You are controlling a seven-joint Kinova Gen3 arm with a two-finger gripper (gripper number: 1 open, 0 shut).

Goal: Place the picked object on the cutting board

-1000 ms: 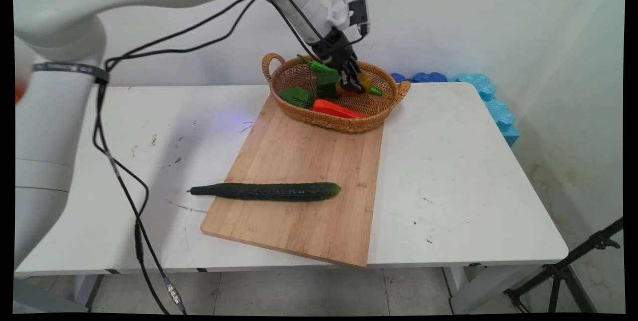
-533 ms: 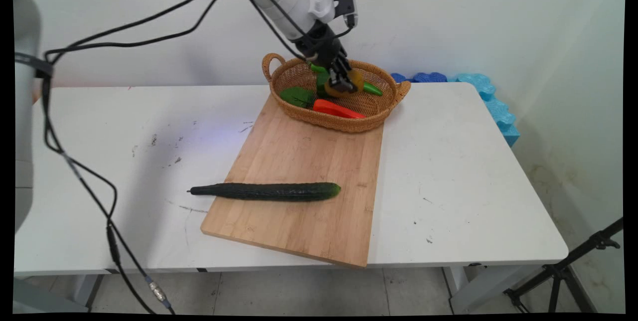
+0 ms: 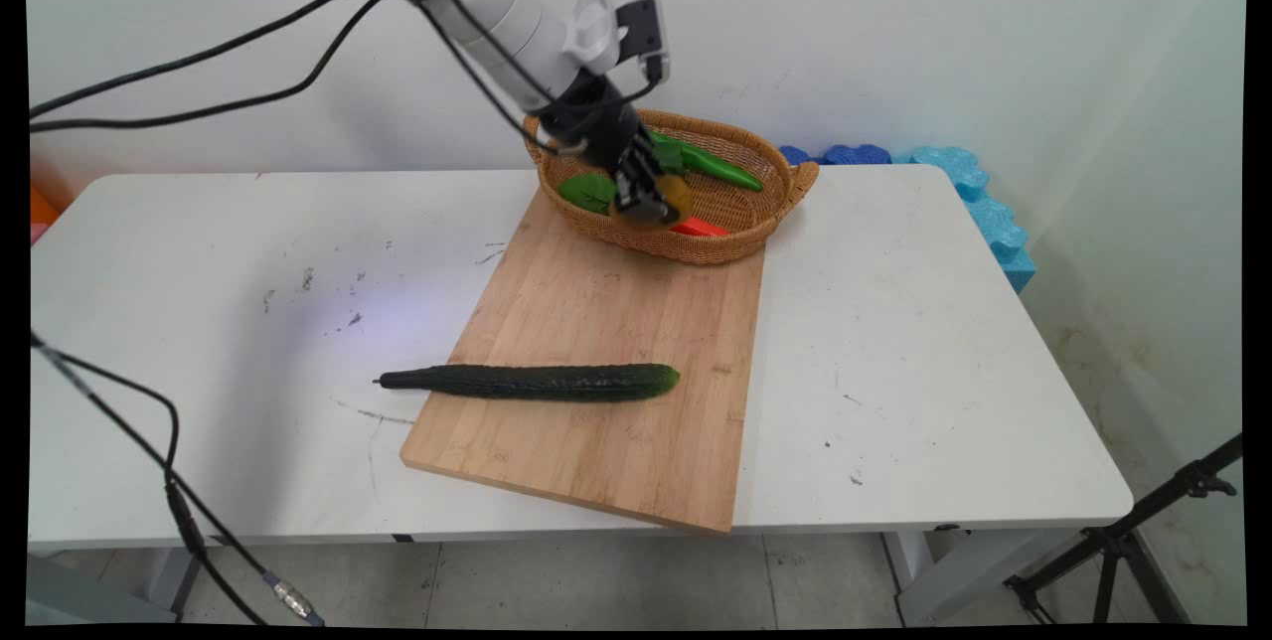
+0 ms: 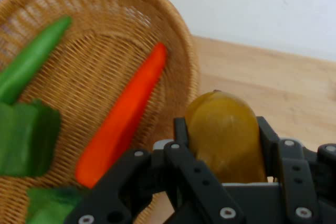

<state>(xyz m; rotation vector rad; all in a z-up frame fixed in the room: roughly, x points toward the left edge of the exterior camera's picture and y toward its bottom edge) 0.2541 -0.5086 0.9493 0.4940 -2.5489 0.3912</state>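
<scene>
gripper (image 3: 644,201) (image 4: 223,145) is clamped on a yellow-brown fruit (image 3: 664,197) (image 4: 224,136), held in the air over the near-left rim of the wicker basket (image 3: 696,247) (image 4: 173,51). in the hand view the fruit sits between the 2 fingers (image 4: 270,142), its rounded tip poking out past them.

around it: the basket holds a long green pepper (image 3: 717,167) (image 4: 29,61), a red pepper (image 3: 699,227) (image 4: 123,114) partly hidden behind the gripper in the main view, a flat green leaf (image 3: 588,192) at the left side, and a blocky green piece (image 4: 26,137) just beside the red pepper. basket stands on the far end of a wooden cutting board (image 3: 596,362) (image 4: 283,87). a dark green cucumber (image 3: 532,382) lies across the board's near half, stem end hanging off the left edge onto the table, well apart from the gripper.

the fruit: smooth, dull mustard colour, oval, slightly glossy. cannot tell what kind it is.

surface: white table (image 3: 934,362), scuffed with dark marks on the left part. white wall behind. blue foam pieces (image 3: 954,183) along the far right edge by the wall. black cables (image 3: 199,93) hang from the arm, and a black tripod leg (image 3: 1123,541) stands on the floor at lower right.
</scene>
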